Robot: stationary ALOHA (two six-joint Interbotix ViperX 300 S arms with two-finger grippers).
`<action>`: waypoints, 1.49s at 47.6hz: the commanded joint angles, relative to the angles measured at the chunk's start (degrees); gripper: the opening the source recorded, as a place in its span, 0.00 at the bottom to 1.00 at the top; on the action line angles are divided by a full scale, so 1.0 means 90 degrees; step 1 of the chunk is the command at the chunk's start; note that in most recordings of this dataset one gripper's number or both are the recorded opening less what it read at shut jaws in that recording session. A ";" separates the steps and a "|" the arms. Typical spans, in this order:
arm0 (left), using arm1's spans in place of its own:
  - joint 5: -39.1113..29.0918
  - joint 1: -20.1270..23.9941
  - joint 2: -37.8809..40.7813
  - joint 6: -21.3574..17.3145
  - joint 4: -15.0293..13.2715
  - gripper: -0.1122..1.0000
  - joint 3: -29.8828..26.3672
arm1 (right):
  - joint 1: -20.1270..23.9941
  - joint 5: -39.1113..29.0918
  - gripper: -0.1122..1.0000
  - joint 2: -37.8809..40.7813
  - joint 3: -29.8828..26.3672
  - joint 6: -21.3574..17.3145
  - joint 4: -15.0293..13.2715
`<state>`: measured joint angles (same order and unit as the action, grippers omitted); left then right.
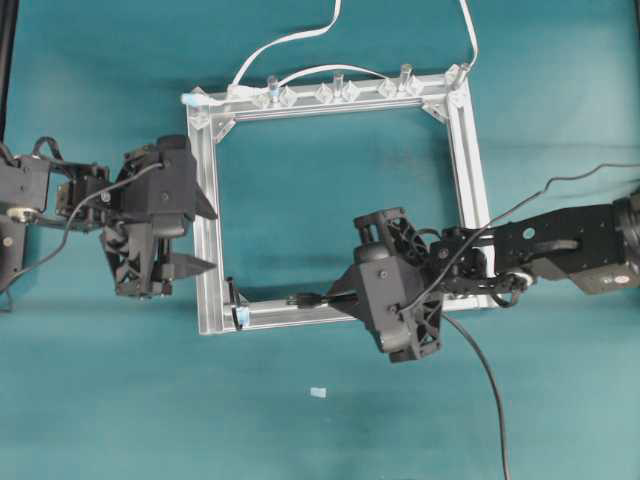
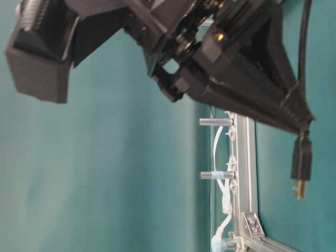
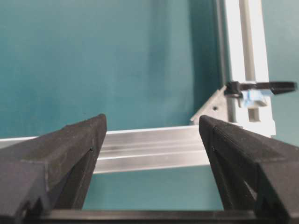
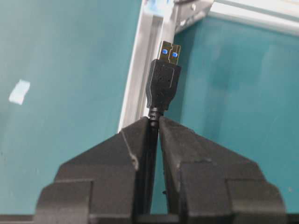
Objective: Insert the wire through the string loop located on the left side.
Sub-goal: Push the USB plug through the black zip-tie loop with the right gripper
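The wire's black plug (image 1: 301,298) with its silvery tip points left over the near bar of the aluminium frame (image 1: 470,150). My right gripper (image 1: 335,298) is shut on the wire just behind the plug (image 4: 163,79); in the right wrist view the fingers (image 4: 133,140) pinch the cable. The plug (image 2: 301,163) hangs clear above the table. The string loop (image 3: 264,86), thin and dark with a pale blue piece (image 3: 254,98) at its base, stands at the frame's near left corner (image 1: 233,297), a short way ahead of the plug. My left gripper (image 1: 210,240) is open beside the frame's left bar, holding nothing (image 3: 152,126).
White cables (image 1: 290,40) run along and beyond the frame's far bar, where clear pegs (image 1: 335,80) stand upright. A small white scrap (image 1: 318,392) lies on the teal table in front of the frame. A black cable (image 1: 485,375) trails from the right arm toward the near edge.
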<state>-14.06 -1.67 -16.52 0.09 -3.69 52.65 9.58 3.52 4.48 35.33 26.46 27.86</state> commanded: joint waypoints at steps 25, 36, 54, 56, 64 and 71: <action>-0.0059 -0.0811 -0.0088 0.0498 0.0000 0.85 -0.0029 | -0.0029 0.0020 0.19 0.0557 -0.0957 0.0010 -0.0010; -0.0059 -0.1035 -0.0283 0.0693 0.0000 0.85 0.0127 | -0.0127 0.0010 0.19 0.0771 -0.1250 0.0010 -0.0010; -0.0049 -0.1064 -0.1182 0.0732 0.0000 0.85 0.0615 | -0.0186 0.0010 0.19 0.1152 -0.1738 0.0010 -0.0010; -0.0049 -0.1064 -0.1182 0.0732 0.0000 0.85 0.0635 | -0.0186 0.0010 0.19 0.1191 -0.1797 0.0010 -0.0010; -0.0049 -0.1064 -0.1172 0.0723 0.0000 0.85 0.0674 | -0.0215 -0.0078 0.19 0.1377 -0.2061 0.0010 -0.0010; -0.0039 -0.1064 -0.1201 0.0723 -0.0010 0.85 0.0723 | -0.0244 -0.0117 0.19 0.1494 -0.2266 0.0010 -0.0020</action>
<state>-14.77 -10.99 -26.72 6.33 -3.69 59.50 7.65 2.46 18.81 17.23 26.46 27.86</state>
